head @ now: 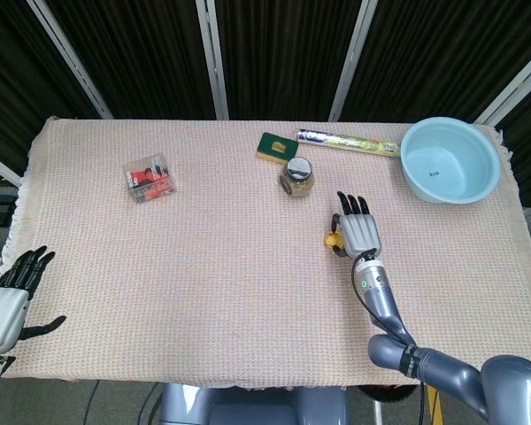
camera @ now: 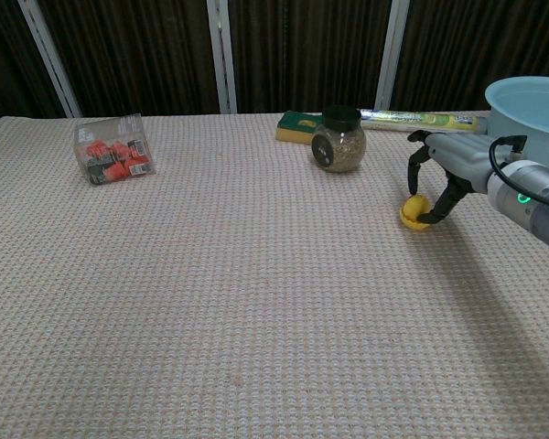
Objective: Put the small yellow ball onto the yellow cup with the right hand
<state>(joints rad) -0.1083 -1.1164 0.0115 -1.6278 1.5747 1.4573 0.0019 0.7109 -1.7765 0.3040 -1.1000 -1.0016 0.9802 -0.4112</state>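
Note:
One small yellow object (camera: 414, 213) lies on the woven table cloth right of the middle; it also peeks out at the left edge of my right hand in the head view (head: 334, 239). I cannot tell ball from cup there, and no second yellow item shows. My right hand (camera: 442, 171) arches over it from the right, fingers curved down around it and the thumb touching its near right side, while it rests on the cloth. From above, the right hand (head: 357, 232) covers only part of it. My left hand (head: 9, 297) hangs open off the table's front left corner.
A glass jar with a black lid (head: 296, 176) stands just behind the right hand. Behind it lie a green-and-yellow sponge (head: 273, 146) and a foil roll box (head: 347, 142). A light blue bowl (head: 450, 159) sits at the far right, and a clear box of red items (head: 148, 177) at the far left.

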